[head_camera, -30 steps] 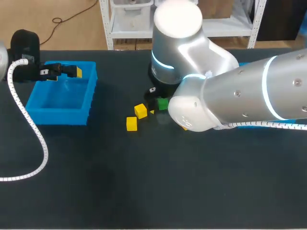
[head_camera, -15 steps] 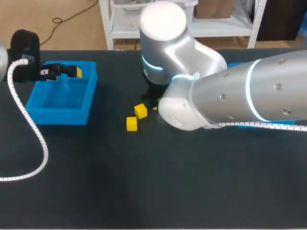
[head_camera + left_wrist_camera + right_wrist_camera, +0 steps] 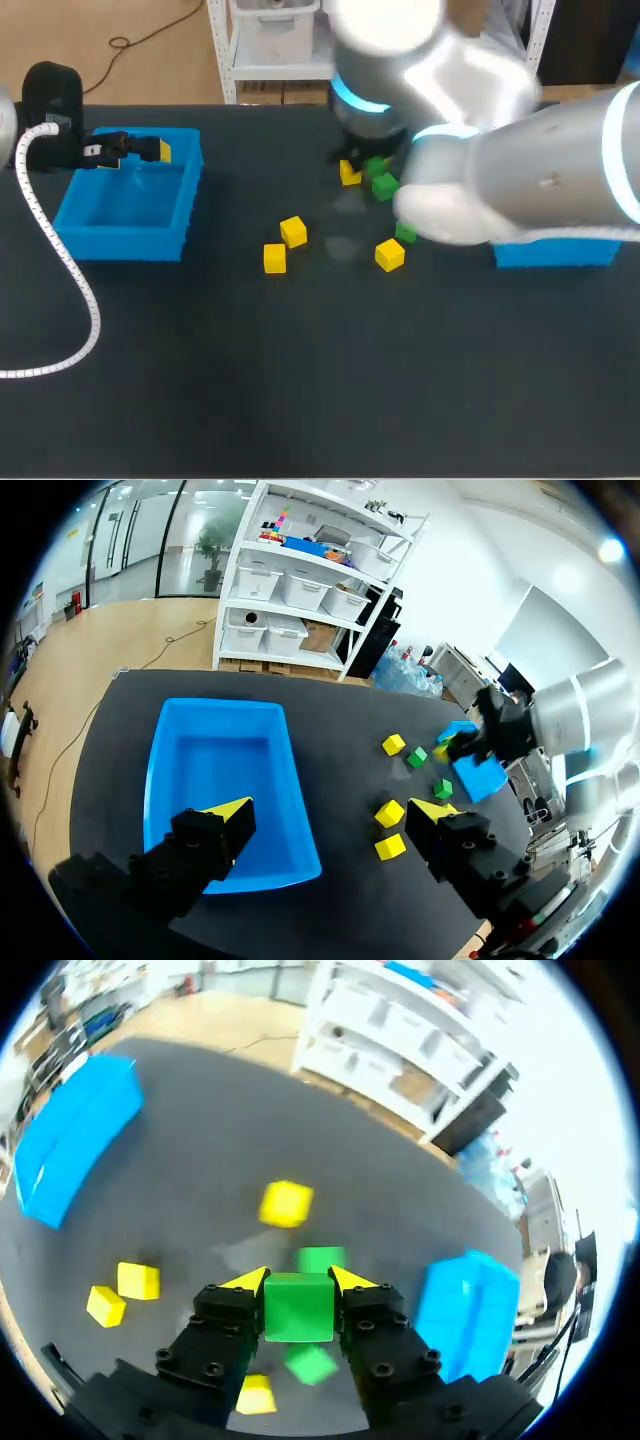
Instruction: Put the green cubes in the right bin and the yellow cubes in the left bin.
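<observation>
My right gripper (image 3: 298, 1282) is shut on a green cube (image 3: 298, 1308) and holds it above the table, near the middle back in the head view (image 3: 373, 164). Under it lie a green cube (image 3: 384, 186) and a yellow cube (image 3: 349, 173). Another green cube (image 3: 405, 232) sits beside a yellow cube (image 3: 390, 254). Two more yellow cubes (image 3: 293, 231) (image 3: 274, 258) lie left of centre. The left bin (image 3: 130, 235) is blue and holds no cubes. My left gripper (image 3: 148, 150) hangs open over its back rim, with nothing in it (image 3: 333, 810). The right bin (image 3: 555, 252) is mostly hidden by my right arm.
My bulky right arm (image 3: 520, 170) spans the table's right half and covers the back part of that side. A white coiled cable (image 3: 60, 260) from my left arm hangs over the table's left edge. Dark bare tabletop (image 3: 320, 380) fills the front.
My right gripper closed on the green cube and rose, moving back and to the right with it. That uncovered a yellow and a green cube. The left arm stayed still.
</observation>
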Action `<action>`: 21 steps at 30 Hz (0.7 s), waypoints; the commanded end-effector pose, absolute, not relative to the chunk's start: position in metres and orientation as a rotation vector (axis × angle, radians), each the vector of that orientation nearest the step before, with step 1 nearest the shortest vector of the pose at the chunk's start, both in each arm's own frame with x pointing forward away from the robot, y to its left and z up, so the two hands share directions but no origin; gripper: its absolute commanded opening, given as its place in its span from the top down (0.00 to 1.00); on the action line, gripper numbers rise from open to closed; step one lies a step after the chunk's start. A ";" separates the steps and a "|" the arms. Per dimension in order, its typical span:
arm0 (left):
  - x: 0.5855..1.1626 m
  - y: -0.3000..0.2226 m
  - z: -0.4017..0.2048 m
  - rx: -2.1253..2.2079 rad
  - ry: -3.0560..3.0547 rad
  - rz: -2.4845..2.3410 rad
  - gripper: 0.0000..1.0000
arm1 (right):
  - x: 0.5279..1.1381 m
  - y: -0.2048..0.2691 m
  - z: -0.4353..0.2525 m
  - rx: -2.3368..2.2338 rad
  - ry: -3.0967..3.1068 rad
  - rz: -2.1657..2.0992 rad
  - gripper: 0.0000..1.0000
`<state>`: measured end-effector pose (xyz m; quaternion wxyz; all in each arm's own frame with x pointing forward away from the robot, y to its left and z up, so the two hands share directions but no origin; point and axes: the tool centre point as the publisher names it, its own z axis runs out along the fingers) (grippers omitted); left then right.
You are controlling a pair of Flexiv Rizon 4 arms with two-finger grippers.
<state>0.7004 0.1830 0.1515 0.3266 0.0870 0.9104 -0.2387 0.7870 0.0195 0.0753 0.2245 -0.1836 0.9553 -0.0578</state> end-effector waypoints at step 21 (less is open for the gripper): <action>0.700 0.184 0.150 0.232 2.376 -0.635 0.00 | 0.776 -0.218 0.091 0.157 2.525 -0.266 0.00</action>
